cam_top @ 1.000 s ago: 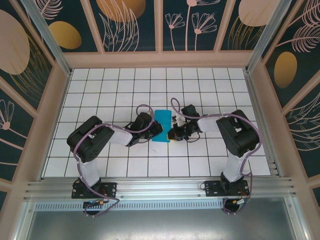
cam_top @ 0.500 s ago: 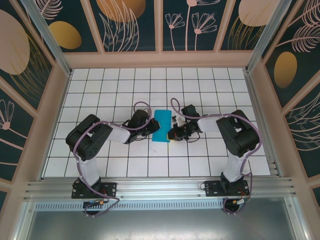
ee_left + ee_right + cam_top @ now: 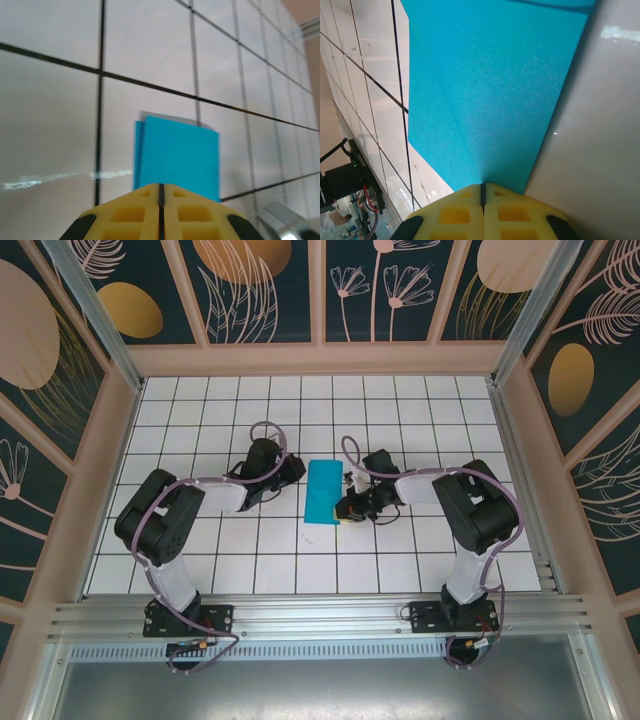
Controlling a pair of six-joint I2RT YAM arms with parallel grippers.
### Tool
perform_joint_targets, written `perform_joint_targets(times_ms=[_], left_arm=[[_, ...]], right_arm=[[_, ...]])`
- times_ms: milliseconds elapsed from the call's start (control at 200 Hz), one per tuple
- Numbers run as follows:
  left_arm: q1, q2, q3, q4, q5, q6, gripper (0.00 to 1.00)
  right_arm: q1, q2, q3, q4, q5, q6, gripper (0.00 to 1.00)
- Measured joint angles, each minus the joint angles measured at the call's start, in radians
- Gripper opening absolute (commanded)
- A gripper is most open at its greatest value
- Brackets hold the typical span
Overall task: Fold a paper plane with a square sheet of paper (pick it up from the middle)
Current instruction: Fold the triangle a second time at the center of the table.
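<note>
The square sheet of paper (image 3: pixel 323 492), bright cyan-blue, lies on the tiled floor folded into an upright rectangle; no paper plane is in view. My left gripper (image 3: pixel 293 472) is shut and hovers just left of the sheet's upper left corner, apart from it. In the left wrist view the yellow tips (image 3: pixel 161 186) meet in a thin seam, with the paper (image 3: pixel 180 157) beyond them. My right gripper (image 3: pixel 342 516) is shut and its tip rests against the sheet's lower right edge. In the right wrist view its closed tips (image 3: pixel 482 185) touch the paper (image 3: pixel 490 85), which shows a faint diagonal crease.
White tiles with black grid lines (image 3: pixel 200 430) surround the paper on all sides. Wooden-framed patterned walls (image 3: pixel 320 355) enclose the floor. A metal rail (image 3: pixel 320 615) runs along the near edge by the arm bases.
My left gripper has drawn back to the left and up, off the paper's left edge, and the left arm has swung leftward. The right gripper and the paper have stayed put.
</note>
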Motion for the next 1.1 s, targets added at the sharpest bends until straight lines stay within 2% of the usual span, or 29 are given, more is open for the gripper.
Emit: perform_joint_targets(times_ms=[185,430,646,1101], left_arm=[[-0.037,-0.080,-0.047,0.074,0.080,-0.049,0.10],[-0.113,0.051,-0.053,0.139,0.161,-0.117,0.09],[-0.116,0.123,-0.056,0.140,0.146,-0.132,0.08],[-0.116,0.129,-0.080,0.164,0.130,-0.131,0.08]], right_arm=[[0.000,0.000,0.000,0.000,0.000,0.003,0.00],[0.001,-0.001,0.003,-0.002,-0.002,0.007,0.00],[0.006,-0.001,0.024,-0.034,0.008,0.010,0.00],[0.086,0.004,0.158,-0.092,0.054,0.029,0.01]])
